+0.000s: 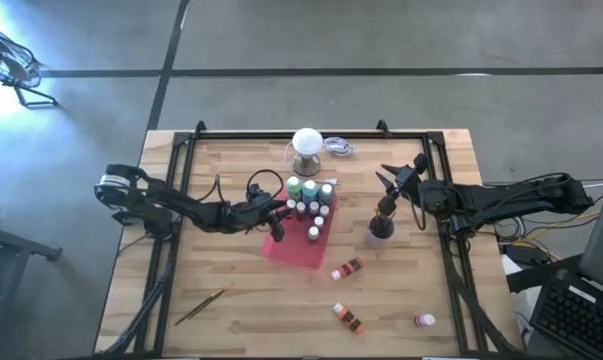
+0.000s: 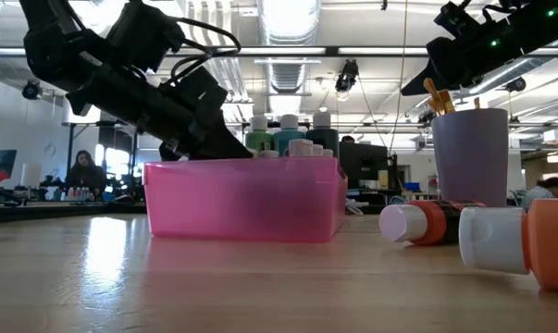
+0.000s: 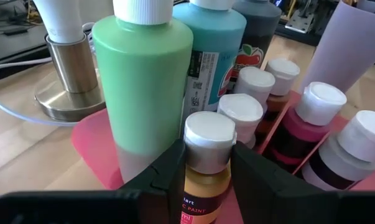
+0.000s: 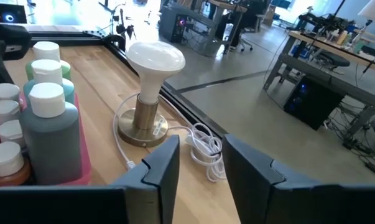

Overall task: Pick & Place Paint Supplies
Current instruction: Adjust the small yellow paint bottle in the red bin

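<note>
Left gripper [image 3: 207,171] clamps ochre paint bottle [image 3: 207,163] over pink tray [image 3: 91,146]; may bump green bottle [image 3: 143,81]. Right gripper [image 4: 201,163] empty, fingers parted.

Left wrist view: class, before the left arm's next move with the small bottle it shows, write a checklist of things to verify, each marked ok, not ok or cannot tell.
1. Left end effector closed on the ochre bottle: ok.
2. Ochre bottle upright: ok.
3. Ochre bottle resting on the pink tray floor: cannot tell.
4. Neighbouring green bottle upright: ok.
5. Right end effector open and empty: ok.
6. All supplies stowed: not ok; an orange bottle and a brush lie outside the tray.
</note>
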Motion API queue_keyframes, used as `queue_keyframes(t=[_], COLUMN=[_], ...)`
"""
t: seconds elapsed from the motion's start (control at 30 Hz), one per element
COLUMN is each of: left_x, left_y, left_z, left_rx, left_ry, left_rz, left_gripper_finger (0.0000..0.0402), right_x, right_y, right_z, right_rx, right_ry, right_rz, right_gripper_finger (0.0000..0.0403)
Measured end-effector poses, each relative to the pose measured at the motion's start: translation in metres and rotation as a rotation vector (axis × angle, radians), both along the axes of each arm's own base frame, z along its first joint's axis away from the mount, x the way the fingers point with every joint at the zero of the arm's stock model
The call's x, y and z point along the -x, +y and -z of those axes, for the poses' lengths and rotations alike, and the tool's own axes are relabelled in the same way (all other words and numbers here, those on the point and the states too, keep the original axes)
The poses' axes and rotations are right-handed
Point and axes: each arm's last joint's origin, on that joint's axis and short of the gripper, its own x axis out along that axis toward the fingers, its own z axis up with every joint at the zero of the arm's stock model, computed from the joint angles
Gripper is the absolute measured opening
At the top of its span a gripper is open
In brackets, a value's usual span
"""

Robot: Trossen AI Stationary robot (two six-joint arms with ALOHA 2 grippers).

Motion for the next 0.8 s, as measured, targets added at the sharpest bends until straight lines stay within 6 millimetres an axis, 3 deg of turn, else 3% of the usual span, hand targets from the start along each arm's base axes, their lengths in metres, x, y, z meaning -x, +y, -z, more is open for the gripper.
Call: queue_keyframes(t=[0.4, 0.8], left_x=[0.0003, 0.0003], left_y=[0.0005, 0.004], left_z=[0.0002, 0.0002], left_rx=[-0.087, -0.084], left_ry=[0.042, 0.04], left_rz=[0.01, -0.005], left_gripper_finger=[0.0115, 0.0176], right_x=[0.0001, 0.0], right_y=[0.0, 0.0001], right_z=[0.0006, 0.0005], right_rx=[0.0, 0.0], right_ry=[0.002, 0.001], right_rz=[0.0, -0.001], right_gripper_finger=[0.0139, 0.012])
